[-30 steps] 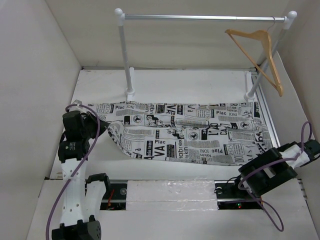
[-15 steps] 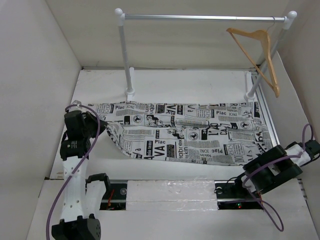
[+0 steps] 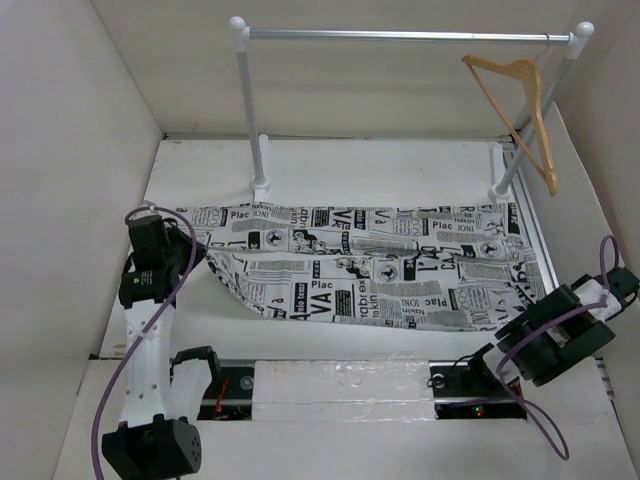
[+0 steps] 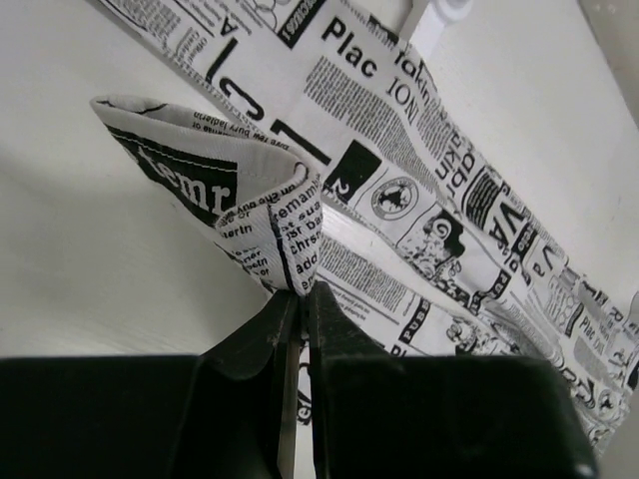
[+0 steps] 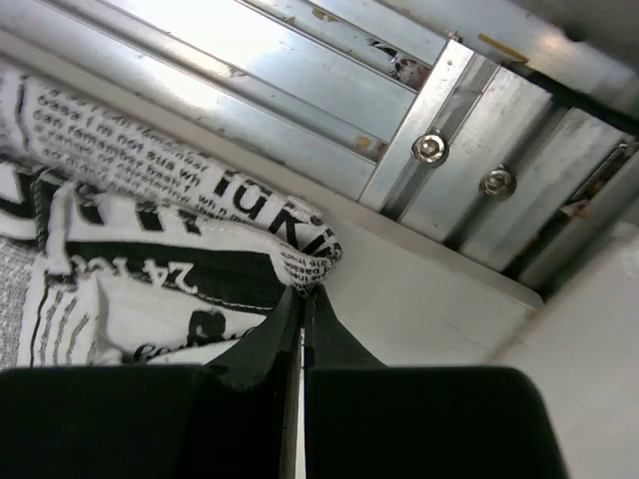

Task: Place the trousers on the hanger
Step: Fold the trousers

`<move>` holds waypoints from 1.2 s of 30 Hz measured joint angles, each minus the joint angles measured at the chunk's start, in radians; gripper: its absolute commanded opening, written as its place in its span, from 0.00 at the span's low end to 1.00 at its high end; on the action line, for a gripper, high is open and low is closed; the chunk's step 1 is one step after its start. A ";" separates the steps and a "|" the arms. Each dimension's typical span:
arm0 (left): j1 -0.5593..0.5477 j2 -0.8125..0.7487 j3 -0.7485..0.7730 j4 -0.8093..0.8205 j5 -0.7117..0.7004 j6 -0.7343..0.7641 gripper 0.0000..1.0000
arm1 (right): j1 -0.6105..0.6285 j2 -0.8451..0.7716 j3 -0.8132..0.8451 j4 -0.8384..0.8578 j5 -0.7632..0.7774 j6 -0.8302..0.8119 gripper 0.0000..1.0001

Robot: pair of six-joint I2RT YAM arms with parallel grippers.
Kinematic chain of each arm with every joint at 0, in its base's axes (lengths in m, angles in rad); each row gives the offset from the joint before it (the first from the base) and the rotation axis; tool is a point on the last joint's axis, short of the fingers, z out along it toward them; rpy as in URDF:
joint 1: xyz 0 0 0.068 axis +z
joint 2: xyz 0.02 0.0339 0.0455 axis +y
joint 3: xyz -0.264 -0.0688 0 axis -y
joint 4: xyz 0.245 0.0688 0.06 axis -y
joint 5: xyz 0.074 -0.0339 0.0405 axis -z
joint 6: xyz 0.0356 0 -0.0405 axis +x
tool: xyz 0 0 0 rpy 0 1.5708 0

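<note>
The trousers (image 3: 370,265), white with black newspaper print, lie spread lengthwise across the white table. My left gripper (image 4: 301,291) is shut on a pinched fold of the trousers (image 4: 270,215) at their left end, lifted a little off the table. At the right end, near the front edge, my right gripper (image 5: 303,294) is shut on a bunched corner of the trousers (image 5: 150,249). The tan wooden hanger (image 3: 520,100) hangs by its hook from the right end of the rail, well above and behind the cloth.
A silver rail (image 3: 400,35) on white posts (image 3: 250,110) stands at the back. White walls close in on the left and right. An aluminium frame (image 5: 399,90) runs along the table's right edge, just beside the right gripper.
My right gripper has closed on the trousers' near right corner. The left arm has shifted left, drawing its pinched fold out. The hanger has swung slightly.
</note>
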 measured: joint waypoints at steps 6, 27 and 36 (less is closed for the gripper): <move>0.027 0.068 0.224 -0.045 -0.020 0.000 0.00 | 0.190 -0.095 0.150 -0.094 0.061 0.012 0.00; 0.026 0.484 0.398 0.031 -0.376 -0.013 0.00 | 0.567 0.545 0.892 0.046 -0.052 0.246 0.00; -0.013 0.945 0.696 -0.004 -0.402 -0.008 0.00 | 0.574 0.742 1.023 0.132 -0.136 0.298 0.37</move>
